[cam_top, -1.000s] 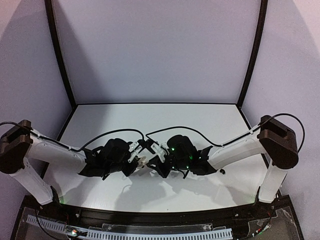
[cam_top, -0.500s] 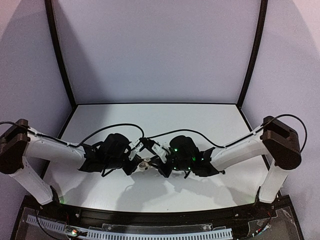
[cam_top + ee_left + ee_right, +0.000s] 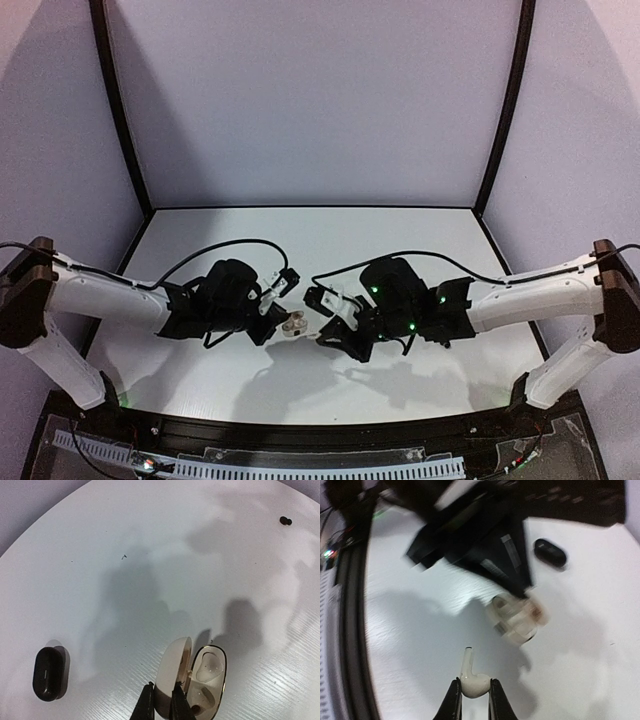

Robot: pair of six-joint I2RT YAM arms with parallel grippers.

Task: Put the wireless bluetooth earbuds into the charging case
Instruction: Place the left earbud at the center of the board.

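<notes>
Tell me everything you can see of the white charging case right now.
The white charging case looks like glossy plastic and is open: the rounded lid is hinged out to one side, and the base shows a dark-rimmed tray with two moulded sockets. The left gripper pinches the lid's edge. Whether a socket is filled is unclear.

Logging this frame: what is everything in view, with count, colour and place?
white case: one, white, open, mid-table, lid pinched by the left gripper
black case: one, black, shut, lying apart from the white case
earbud: one, white, stemmed, held beside the white case
black speck: one, black, far out on the table; too small to identify
table: one, white
left arm: one, white with black wrist
right arm: one, white with black wrist
left gripper: shut on the white case's lid
right gripper: shut on the earbud
</notes>
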